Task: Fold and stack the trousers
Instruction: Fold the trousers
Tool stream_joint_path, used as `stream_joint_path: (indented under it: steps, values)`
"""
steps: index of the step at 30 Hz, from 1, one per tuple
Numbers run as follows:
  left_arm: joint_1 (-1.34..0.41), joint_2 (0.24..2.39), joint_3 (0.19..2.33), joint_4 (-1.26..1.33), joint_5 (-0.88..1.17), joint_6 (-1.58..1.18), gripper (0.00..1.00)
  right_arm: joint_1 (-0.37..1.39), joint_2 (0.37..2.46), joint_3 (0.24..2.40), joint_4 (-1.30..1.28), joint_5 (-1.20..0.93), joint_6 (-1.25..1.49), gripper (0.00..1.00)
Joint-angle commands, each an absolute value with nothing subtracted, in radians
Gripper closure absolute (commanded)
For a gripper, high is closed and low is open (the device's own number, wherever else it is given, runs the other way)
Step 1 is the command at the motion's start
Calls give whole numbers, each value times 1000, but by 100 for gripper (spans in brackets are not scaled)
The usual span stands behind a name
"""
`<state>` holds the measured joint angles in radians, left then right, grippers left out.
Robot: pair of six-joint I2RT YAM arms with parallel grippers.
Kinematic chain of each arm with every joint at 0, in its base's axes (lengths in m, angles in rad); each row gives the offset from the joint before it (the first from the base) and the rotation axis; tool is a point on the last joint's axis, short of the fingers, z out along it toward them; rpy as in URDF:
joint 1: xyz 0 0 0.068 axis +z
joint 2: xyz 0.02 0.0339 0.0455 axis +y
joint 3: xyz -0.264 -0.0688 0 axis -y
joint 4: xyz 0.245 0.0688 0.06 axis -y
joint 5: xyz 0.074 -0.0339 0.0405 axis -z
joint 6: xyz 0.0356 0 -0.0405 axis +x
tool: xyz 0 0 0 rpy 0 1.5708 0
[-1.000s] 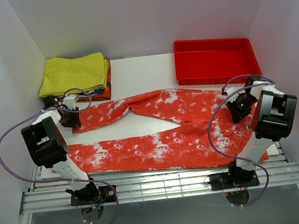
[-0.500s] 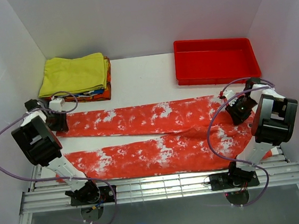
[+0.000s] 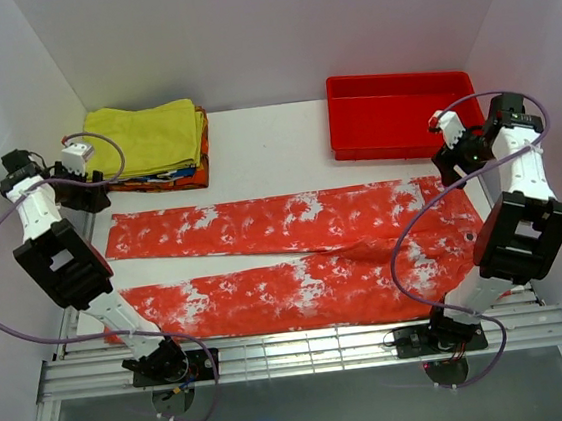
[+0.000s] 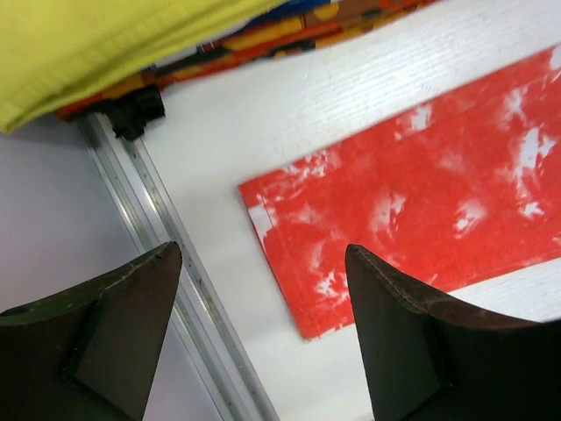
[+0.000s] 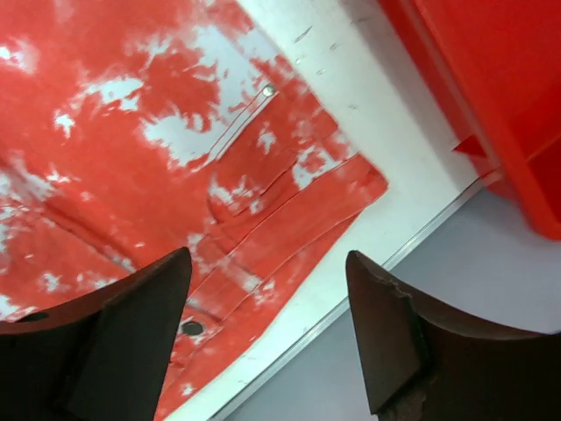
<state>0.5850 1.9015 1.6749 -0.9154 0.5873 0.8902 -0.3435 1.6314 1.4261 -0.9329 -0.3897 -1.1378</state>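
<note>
Both arms stand raised outward: left hand at 9 o'clock, right hand at 3, each open, holding nothing above the trousers. From overhead, arm links hide the trousers' near corners.

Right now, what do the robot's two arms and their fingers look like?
Both the left arm and right arm are built of white links and boxy black joint housings. A thin purple cable loops loosely along each. The fingers are dark, blunt wedges, two per arm, with slightly worn edges.
</note>
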Motion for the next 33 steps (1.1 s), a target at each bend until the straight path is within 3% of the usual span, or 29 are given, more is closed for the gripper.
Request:
stream_joint_path:
  steps: [1,5,14,22,25,28,31,33]
  values:
    - [580,1960,1736,-1003,692,897,16,-345,1747,1505,-997,-420,-1215,26]
    - [580,1971,1735,-991,721,868,17,-348,1836,1583,-1005,-472,-1323,34]
    - [581,1930,1661,-980,738,822,18,-347,2062,1744,-1042,-511,-1428,35]
    - [592,1885,1600,-936,718,857,7,-331,2121,1583,-852,-440,-1446,33]
    - [597,1893,1617,-948,745,912,7,-324,2138,1539,-831,-414,-1476,44]
    - [597,1911,1652,-1006,790,1058,7,-319,2123,1506,-865,-390,-1532,70]
    - [595,1940,1698,-1022,804,1209,7,-318,2060,1453,-881,-377,-1603,90]
    - [594,2000,1768,-1049,804,1265,7,-319,1996,1410,-867,-374,-1637,92]
